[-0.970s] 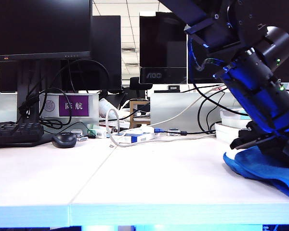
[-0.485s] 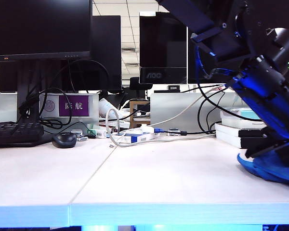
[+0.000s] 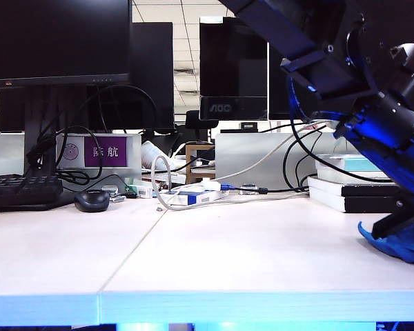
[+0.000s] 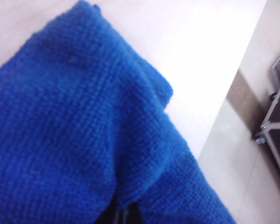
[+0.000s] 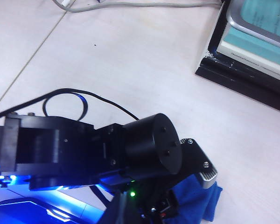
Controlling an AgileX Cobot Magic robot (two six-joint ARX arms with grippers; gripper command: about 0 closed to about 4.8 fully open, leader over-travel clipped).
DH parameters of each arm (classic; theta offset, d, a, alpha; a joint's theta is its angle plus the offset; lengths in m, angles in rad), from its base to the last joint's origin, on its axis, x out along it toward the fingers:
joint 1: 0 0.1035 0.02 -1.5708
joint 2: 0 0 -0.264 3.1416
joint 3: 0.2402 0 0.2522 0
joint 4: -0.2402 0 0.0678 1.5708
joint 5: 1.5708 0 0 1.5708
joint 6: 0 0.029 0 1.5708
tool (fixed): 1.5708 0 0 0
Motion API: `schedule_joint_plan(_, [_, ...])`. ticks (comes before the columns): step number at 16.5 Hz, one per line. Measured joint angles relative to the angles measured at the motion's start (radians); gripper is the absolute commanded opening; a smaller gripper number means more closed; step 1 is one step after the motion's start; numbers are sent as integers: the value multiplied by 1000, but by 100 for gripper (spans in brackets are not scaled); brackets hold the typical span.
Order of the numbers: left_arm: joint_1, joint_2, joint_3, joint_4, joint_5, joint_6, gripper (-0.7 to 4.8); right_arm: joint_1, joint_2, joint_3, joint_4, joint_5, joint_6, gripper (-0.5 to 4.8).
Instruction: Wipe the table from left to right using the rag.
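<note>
The blue rag (image 3: 400, 245) lies bunched on the pale table (image 3: 228, 255) at the far right of the exterior view, partly cut off by the frame edge. My left gripper (image 3: 402, 225) has reached across to that side and presses down on it. In the left wrist view the rag (image 4: 84, 130) fills most of the picture, and the left gripper (image 4: 123, 217) is shut on a fold of it. The right wrist view looks down on the left arm's black wrist (image 5: 149, 149) with the rag (image 5: 198, 201) beneath it. My right gripper's closed tips show, blurred, at the bottom edge.
A stack of flat boxes (image 3: 348, 190) stands just behind the rag, also seen as boxes (image 5: 252, 51). Cables (image 3: 193, 196), a black mouse (image 3: 92, 201), a keyboard (image 3: 21, 191) and monitors line the back. The table's right edge and the floor (image 4: 238, 154) lie close beyond the rag.
The left gripper has dragged the rag to the right across the table. Most of the cloth has slid past the right edge of the exterior view.
</note>
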Motion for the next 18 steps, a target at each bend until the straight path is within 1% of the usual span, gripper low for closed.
schedule_joint_plan(5, [-1, 13, 1, 89, 1, -86, -6, 0, 0, 0, 0, -1, 0, -1])
schedule_joint_plan(9, [-2, 68, 66, 99, 28, -136, -6, 0, -1, 0, 8, -19, 0, -1])
schedule_joint_plan(12, [-2, 90, 102, 108, 44, -160, -6, 0, -4, 0, 8, -19, 0, -1])
schedule_joint_plan(15, [-2, 94, 103, 130, 46, -181, -6, 0, -13, 0, 14, -19, 0, -1])
schedule_joint_plan(18, [-4, 98, 110, 134, 49, -183, -6, 0, -17, 0, 24, -19, 0, -1])
